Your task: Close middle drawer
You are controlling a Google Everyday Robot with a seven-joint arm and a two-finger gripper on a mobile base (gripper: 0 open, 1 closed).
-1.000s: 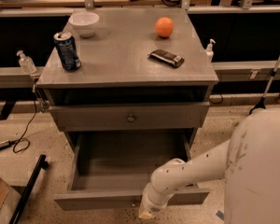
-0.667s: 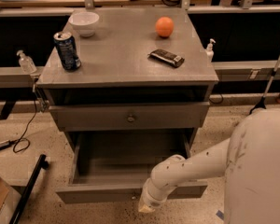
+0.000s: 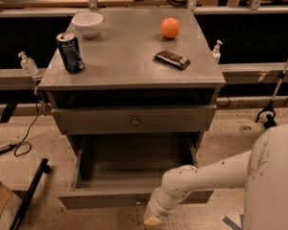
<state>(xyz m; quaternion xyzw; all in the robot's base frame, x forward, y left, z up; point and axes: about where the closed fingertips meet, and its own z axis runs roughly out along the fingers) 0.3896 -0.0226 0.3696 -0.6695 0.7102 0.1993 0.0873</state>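
Task not done. Below the grey table [image 3: 129,61], the middle drawer [image 3: 132,169] is pulled far out toward 6 o'clock, its front panel well clear of the frame. Left to do: push it fully in toward 12 o'clock. The top drawer [image 3: 134,121] above is slightly ajar. The white arm [image 3: 206,176] enters from 4 o'clock. The tool [image 3: 152,217] is at the middle drawer's front panel, lower edge, 6 o'clock, apparently touching it. Cannot tell whether it is released or clenched.
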